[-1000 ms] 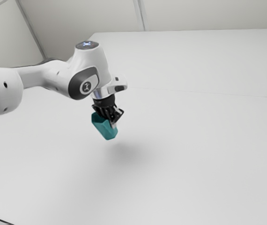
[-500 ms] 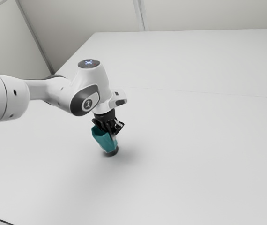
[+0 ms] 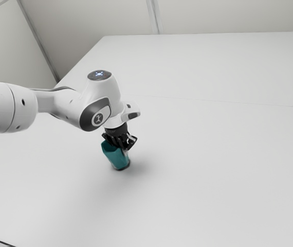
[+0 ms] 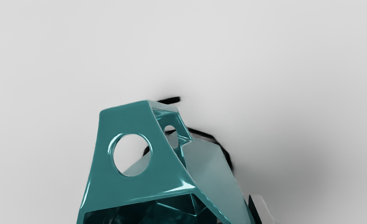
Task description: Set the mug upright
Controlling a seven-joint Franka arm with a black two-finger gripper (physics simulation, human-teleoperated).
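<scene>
Emblem [image 3: 98,119] on our arm [image 3: 61,104] was round, its mark too small for us to read. We had the pincer [image 3: 124,147] clamped on the wall of the mug [image 3: 116,158], one finger [image 4: 259,208] along its outside. The mug leaned, base down at the desk [image 3: 213,180], well apart from its far edge, toward the exterior view's left.

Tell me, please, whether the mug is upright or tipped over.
Roughly upright: the mug has its mouth up and base toward the table; a slight lean cannot be ruled out.
</scene>
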